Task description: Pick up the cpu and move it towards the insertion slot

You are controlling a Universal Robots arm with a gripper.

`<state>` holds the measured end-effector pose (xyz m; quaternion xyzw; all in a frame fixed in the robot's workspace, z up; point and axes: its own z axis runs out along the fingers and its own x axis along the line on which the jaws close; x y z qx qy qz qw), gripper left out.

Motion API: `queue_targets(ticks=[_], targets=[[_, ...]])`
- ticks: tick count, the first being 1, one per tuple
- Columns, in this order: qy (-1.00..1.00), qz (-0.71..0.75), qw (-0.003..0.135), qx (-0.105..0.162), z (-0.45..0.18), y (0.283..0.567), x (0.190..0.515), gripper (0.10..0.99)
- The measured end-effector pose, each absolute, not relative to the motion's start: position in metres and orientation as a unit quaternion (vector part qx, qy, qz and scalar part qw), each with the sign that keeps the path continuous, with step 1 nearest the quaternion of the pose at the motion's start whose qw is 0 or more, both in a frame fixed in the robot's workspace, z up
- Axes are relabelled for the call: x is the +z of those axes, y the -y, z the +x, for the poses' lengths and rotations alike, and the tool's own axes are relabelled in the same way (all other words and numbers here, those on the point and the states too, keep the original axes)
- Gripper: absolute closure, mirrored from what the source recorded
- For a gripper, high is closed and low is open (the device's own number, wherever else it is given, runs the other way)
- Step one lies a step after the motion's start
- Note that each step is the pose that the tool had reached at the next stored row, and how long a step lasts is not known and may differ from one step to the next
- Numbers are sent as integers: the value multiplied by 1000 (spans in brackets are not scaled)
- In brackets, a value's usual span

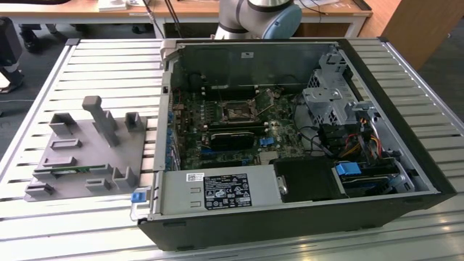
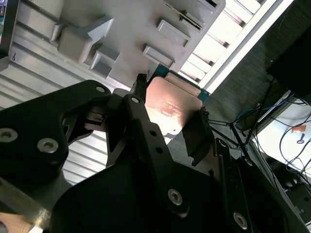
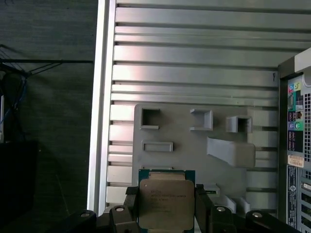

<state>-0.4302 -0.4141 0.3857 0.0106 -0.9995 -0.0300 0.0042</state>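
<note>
The cpu (image 3: 165, 204), a flat square chip with a silvery top and green rim, sits between my gripper's (image 3: 166, 212) two black fingers (image 3: 131, 209), which are shut on its opposite edges. In the second wrist view the cpu (image 2: 171, 104) shows a shiny face between the same fingers (image 2: 197, 133) of the gripper (image 2: 170, 121). It is held above the grey holder plate (image 3: 194, 145). The insertion slot (image 1: 236, 112), a square black socket with a metal frame, lies on the motherboard inside the open computer case (image 1: 406, 163).
The grey holder plate (image 1: 80, 157) with upright blocks lies on the slatted metal table (image 1: 108, 60), at the exterior view's left of the case. A green memory stick (image 1: 73, 169) rests in the plate. Cables, drive cages and a power supply (image 1: 217, 191) crowd the case around the socket.
</note>
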Motion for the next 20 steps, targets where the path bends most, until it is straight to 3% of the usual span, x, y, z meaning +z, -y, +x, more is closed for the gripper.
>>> queue_targets(ticks=[20], targets=[[999,11,4,-30,-422,414,399,541]])
